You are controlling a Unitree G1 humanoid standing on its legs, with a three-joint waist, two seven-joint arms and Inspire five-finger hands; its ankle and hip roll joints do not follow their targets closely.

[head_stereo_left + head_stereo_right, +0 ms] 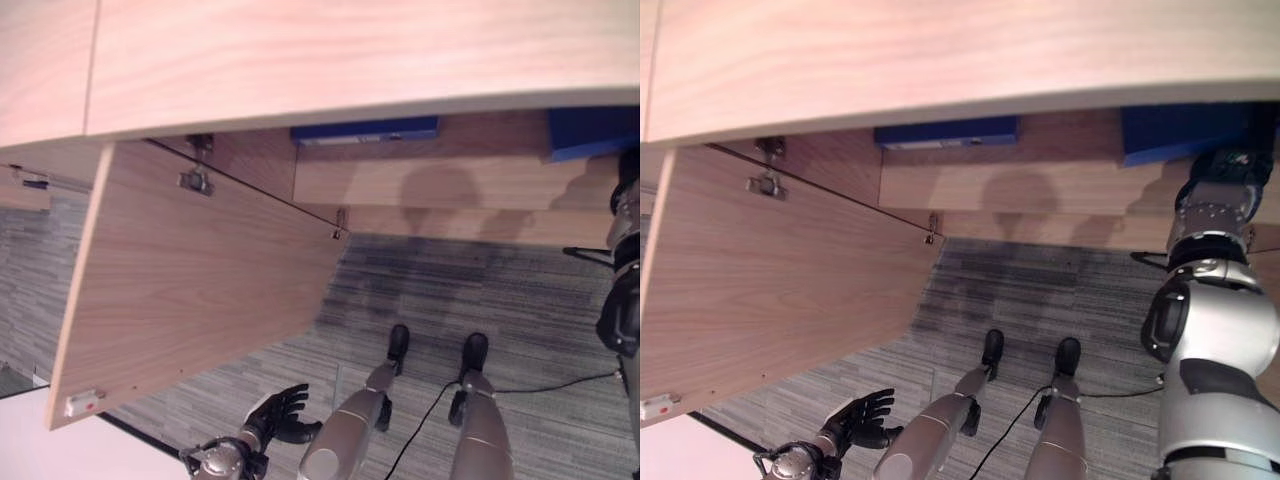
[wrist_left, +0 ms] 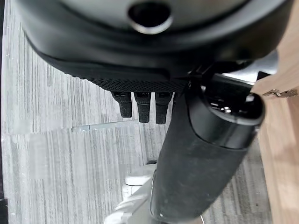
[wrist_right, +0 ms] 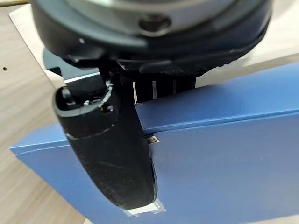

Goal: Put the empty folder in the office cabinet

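Left eye view: left hand point(image 1: 275, 415) at 7 o'clock hangs loose-fingered below the open cabinet door point(image 1: 190, 290). One blue folder point(image 1: 365, 131) lies flat inside at 12 — another, the held folder point(image 1: 1185, 133), juts out at 2, its far end hidden, pinched by the right hand point(image 3: 112, 154).
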